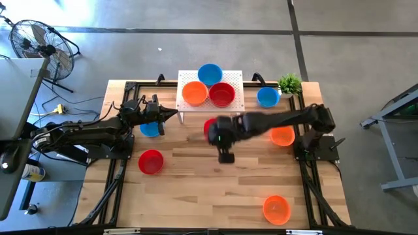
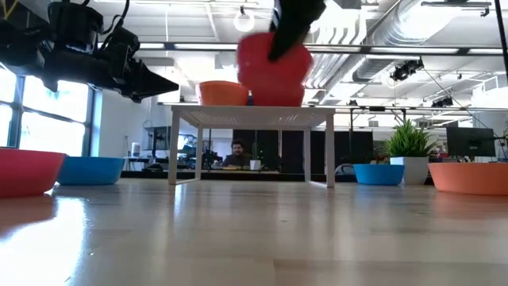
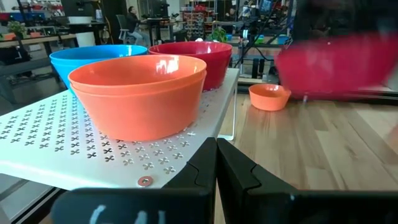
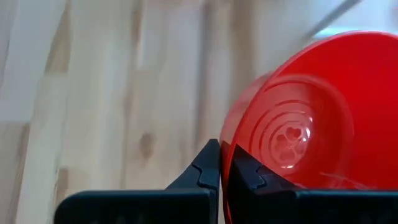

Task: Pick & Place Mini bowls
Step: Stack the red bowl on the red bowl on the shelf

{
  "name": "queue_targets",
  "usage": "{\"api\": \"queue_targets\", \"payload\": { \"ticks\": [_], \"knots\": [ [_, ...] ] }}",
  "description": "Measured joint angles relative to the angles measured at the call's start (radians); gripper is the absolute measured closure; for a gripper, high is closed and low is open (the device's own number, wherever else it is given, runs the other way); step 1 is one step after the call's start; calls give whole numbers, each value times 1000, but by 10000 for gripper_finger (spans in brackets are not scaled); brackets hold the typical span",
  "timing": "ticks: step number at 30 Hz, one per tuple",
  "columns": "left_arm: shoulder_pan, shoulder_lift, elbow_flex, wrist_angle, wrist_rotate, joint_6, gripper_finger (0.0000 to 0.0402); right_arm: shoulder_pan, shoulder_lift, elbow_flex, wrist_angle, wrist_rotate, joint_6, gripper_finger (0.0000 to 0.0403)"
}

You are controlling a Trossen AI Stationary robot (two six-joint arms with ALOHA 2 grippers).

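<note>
The right gripper [image 4: 225,163], jaws clamped on the red bowl's [image 4: 311,118] rim, should carry it level over the white stand [image 1: 234,104].

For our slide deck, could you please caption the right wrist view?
Right gripper shut on the rim of a red mini bowl, carried above the wooden table.

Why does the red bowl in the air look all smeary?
It's moving fast: the red bowl smears in the low view and the left wrist view, and the right gripper holding it blurs in the high view. The right wrist view shows it crisp. Still bowls stay sharp.
</note>
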Motion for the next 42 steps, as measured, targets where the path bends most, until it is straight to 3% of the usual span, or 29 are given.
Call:
{"api": "queue_targets", "payload": {
  "ticks": [12, 18, 28, 42],
  "knots": [
    [0, 0, 0, 0, -7, -1, 402, -323, 63, 417, -382, 75, -86, 402],
    [0, 0, 0, 0, -18, -1, 402, -394, 179, 542, -470, -4, -148, 402],
    [0, 0, 0, -1, -17, 0, 402, -399, 247, 561, -499, 0, -177, 401],
    [0, 0, 0, -14, -16, 0, 402, -405, 270, 562, -473, -20, -201, 353]
  ]
}}
